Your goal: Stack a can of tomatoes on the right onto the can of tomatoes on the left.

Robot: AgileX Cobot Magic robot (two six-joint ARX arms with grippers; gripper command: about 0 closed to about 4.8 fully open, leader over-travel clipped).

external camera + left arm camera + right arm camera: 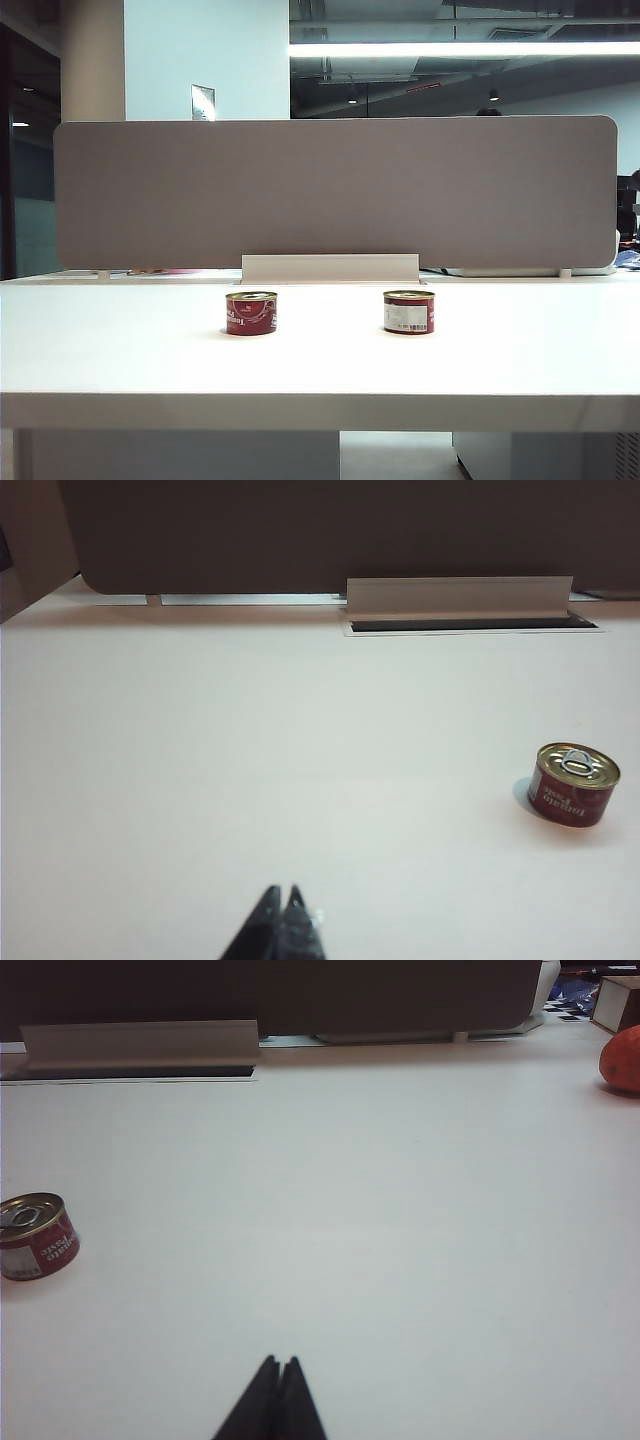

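Note:
Two short red tomato cans stand upright and apart on the white table (320, 370). The left can (251, 313) also shows in the left wrist view (573, 784), far off to one side of my left gripper (282, 891), whose black tips are pressed together with nothing between them. The right can (409, 312), with a white label facing the camera, appears in the right wrist view (36, 1236), well away from my right gripper (279, 1362), which is likewise shut and empty. Neither arm shows in the exterior view.
A grey partition panel (335, 190) runs along the back of the table, with a pale cable-slot cover (330, 268) at its foot. In the right wrist view an orange-red object (622, 1058) and a box (618, 1000) lie at the table's far side.

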